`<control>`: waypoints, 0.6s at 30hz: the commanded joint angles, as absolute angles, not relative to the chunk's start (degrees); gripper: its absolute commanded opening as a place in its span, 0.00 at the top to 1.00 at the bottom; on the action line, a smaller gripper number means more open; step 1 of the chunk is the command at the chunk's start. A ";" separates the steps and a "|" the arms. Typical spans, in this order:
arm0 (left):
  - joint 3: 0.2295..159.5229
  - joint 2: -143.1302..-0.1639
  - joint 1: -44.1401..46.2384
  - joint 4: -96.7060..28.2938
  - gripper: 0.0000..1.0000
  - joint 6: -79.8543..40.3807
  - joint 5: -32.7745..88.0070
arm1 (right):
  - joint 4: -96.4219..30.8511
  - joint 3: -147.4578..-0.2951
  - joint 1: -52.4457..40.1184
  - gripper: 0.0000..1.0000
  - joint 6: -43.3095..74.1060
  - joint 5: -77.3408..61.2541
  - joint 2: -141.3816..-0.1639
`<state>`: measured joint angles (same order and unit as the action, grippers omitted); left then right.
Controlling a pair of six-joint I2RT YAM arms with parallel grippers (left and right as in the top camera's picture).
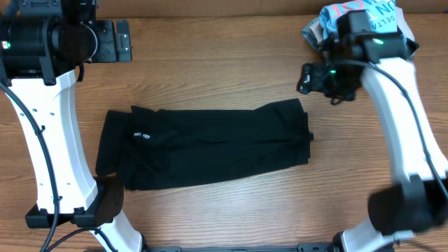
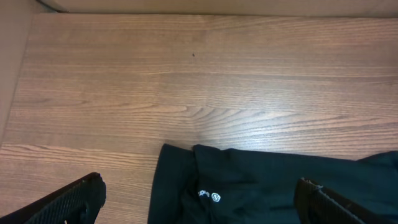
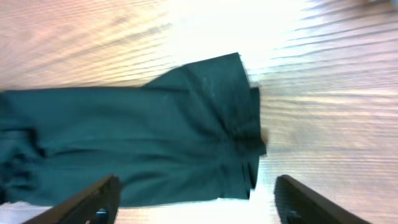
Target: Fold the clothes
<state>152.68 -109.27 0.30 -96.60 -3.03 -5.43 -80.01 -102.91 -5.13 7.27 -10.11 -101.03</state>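
Overhead, garment: the black garment [image 1: 210, 150] lies flat as a long band across the middle of the table [image 1: 224, 63]; neither gripper touches it.
Overhead, edges: the far edge is uneven and the near edge nearly straight. The left end lies beside the left arm's white link. The right end is square with a small tab sticking out. A white logo [image 1: 142, 134] sits near the left end.
Overhead, grippers: the left gripper [image 1: 123, 40] is at the far left, well apart from the cloth. The right gripper [image 1: 306, 78] is just beyond the far right corner.
Overhead, room: there is broad bare wood on the far side and a narrower bare strip on the near side. A blue T-shirt [image 1: 364, 17] fills the far right corner.
Left wrist, pincer: the left gripper [image 2: 200, 185] is released, fingers spread wide, holding nothing.
Left wrist, cloth: the garment's [image 2: 267, 183] left edge and logo [image 2: 209, 196] lie low in view. Bare table [image 2: 186, 81] runs to the far rim.
Right wrist, pincer: the right gripper [image 3: 196, 186] is released and empty.
Right wrist, cloth: the garment's [image 3: 143, 143] right end lies beneath, its edge stepped. The table [image 3: 323, 93] is bare to its right.
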 commanded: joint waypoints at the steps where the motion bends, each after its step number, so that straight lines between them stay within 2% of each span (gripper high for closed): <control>1: 152.35 -109.47 0.67 -96.79 0.00 -3.42 -5.52 | -81.38 -101.41 -5.02 0.15 7.44 -7.92 -100.22; 8: 152.35 -109.49 0.64 -96.29 0.00 -3.38 -5.72 | -70.76 -86.48 -5.08 0.14 7.49 -8.03 -100.29; 13: 152.35 -109.49 0.64 -96.09 0.00 -3.20 -6.59 | -60.38 -76.18 -4.45 0.03 7.42 -7.99 -100.31; 18: 152.35 -109.49 0.67 -95.59 0.00 -3.22 -6.50 | -52.34 -68.99 -4.27 0.05 7.22 -8.25 -101.14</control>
<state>152.55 -109.32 0.30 -95.98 -3.03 -5.89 -53.89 -71.55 -4.62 7.44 -8.54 -101.01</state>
